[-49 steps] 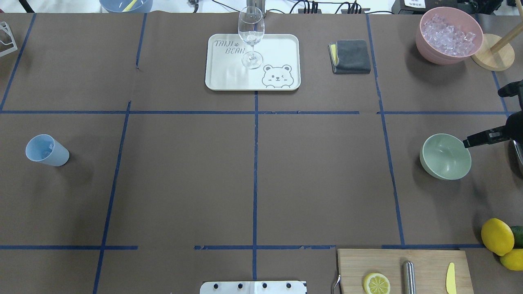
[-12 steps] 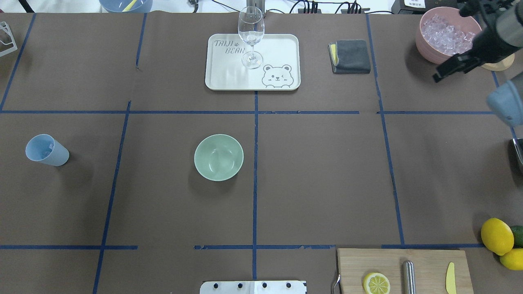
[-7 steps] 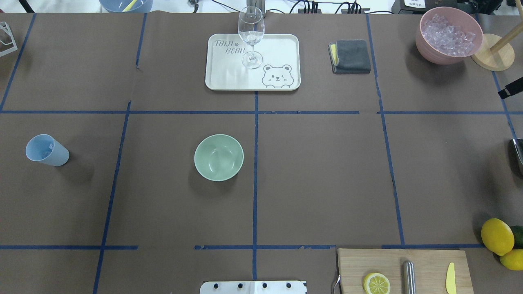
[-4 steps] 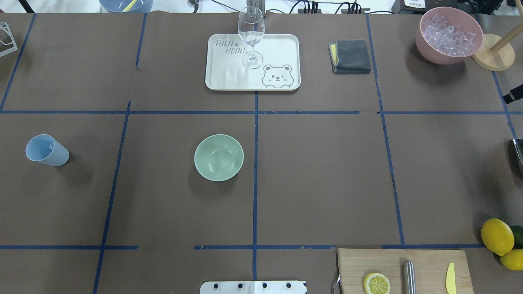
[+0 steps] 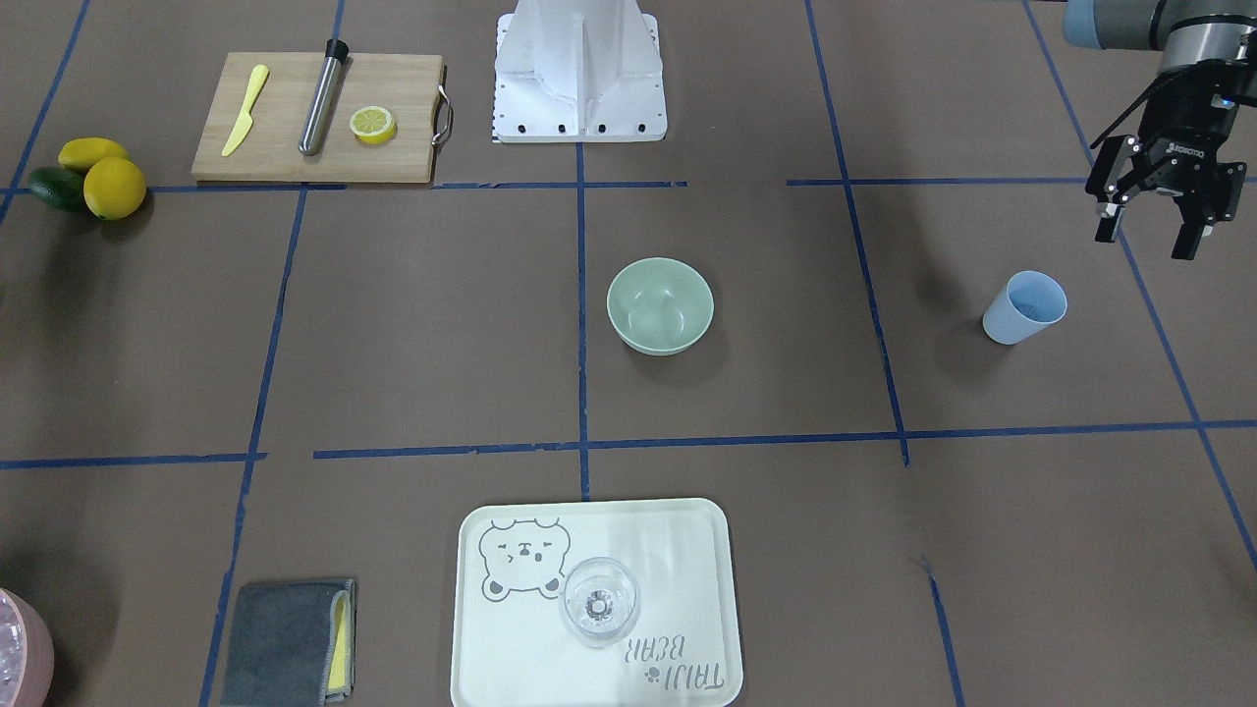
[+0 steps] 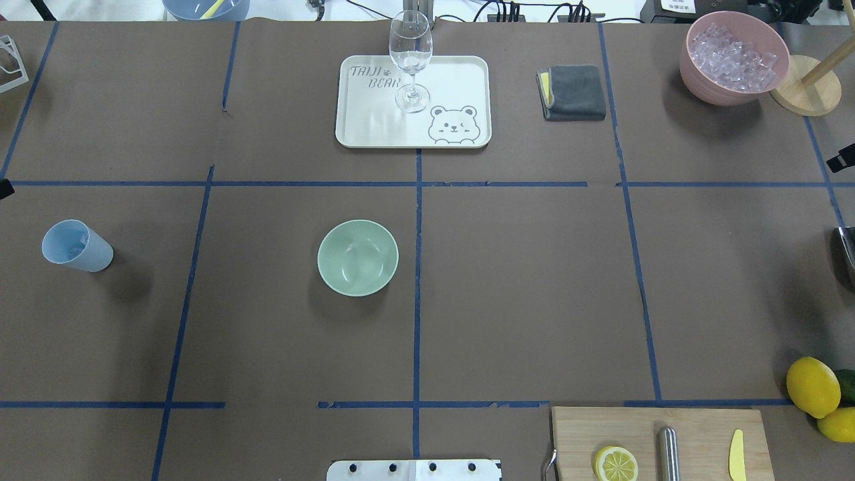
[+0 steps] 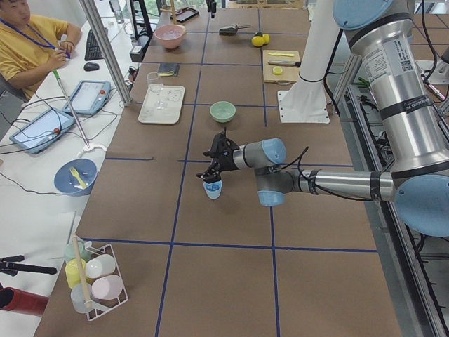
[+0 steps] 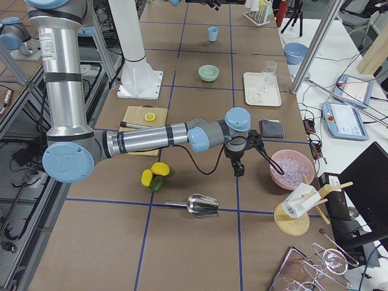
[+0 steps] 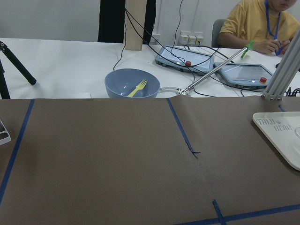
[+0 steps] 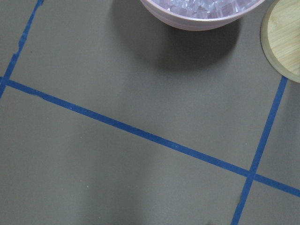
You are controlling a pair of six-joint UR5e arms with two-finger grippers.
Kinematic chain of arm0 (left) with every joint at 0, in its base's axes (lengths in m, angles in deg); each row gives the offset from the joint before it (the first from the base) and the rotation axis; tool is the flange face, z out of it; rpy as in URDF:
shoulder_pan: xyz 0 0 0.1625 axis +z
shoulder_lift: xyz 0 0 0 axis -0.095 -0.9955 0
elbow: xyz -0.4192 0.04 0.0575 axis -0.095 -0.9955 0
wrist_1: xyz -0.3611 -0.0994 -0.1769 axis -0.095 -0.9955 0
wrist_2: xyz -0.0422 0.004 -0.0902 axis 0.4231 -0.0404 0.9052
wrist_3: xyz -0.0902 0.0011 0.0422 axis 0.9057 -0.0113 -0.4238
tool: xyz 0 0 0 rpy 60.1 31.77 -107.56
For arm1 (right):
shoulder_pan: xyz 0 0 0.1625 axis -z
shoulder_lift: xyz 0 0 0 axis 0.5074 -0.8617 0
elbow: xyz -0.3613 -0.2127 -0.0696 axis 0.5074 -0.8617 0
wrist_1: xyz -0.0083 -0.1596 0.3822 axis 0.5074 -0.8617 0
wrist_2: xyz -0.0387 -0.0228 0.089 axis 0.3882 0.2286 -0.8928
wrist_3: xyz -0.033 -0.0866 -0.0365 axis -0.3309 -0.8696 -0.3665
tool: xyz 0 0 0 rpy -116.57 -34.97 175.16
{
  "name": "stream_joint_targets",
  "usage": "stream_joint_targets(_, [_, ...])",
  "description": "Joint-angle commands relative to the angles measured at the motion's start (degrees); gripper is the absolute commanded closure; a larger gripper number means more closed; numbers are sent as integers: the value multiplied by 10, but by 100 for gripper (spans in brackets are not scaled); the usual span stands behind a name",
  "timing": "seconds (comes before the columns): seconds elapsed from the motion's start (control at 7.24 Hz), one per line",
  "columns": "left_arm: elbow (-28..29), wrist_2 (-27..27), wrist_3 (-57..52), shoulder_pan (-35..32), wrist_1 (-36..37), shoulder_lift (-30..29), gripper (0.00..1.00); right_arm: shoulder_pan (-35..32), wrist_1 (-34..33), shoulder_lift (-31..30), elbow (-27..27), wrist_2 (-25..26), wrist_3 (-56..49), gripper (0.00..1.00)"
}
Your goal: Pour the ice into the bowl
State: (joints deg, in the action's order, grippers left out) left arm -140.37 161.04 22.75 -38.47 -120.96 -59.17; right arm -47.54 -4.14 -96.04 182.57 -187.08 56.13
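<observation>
The pale green bowl [image 6: 357, 257] [image 5: 660, 304] stands upright near the table's middle, with nothing showing inside it. Ice [image 6: 731, 57] [image 10: 206, 4] fills a pink bowl [image 6: 708, 90] at the far right corner. A light blue cup [image 6: 77, 246] [image 5: 1024, 307] stands at the left; what it holds I cannot tell. My left gripper [image 5: 1144, 234] hangs open above the table, just beside the cup and clear of it. Only one fingertip of my right gripper [image 6: 840, 160] pokes in at the right edge, near the pink bowl.
A white tray [image 6: 347, 133] at the back holds a wine glass [image 6: 410, 53]. Nearby lie a grey cloth [image 6: 572, 92], a wooden stand [image 6: 805, 85], lemons [image 6: 813, 386] and a cutting board [image 6: 695, 427] with tools. A metal scoop [image 8: 200, 206] lies on the right. A person [image 7: 28, 42] sits beyond the table.
The bowl went from the right side, beside my right gripper, to the middle. The right arm passed the pink bowl, then withdrew to the right edge. My left gripper's tip appeared at the left edge.
</observation>
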Motion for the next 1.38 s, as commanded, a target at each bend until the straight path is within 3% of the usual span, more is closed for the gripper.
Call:
stream_joint_targets(0.0, [20,-180,16,107,-8,14,0,-4,0,-4,0,0,0,0])
stream_joint_targets(0.14, [42,-249,33,151,-7,14,0,-5,0,-5,0,0,0,0])
stream_joint_targets(0.55, [93,-368,100,248,-6,3,0,-5,0,-7,0,1,1,0])
stream_joint_targets(1.24, [148,-449,103,316,-6,-46,0,-5,0,-8,-2,4,1,0])
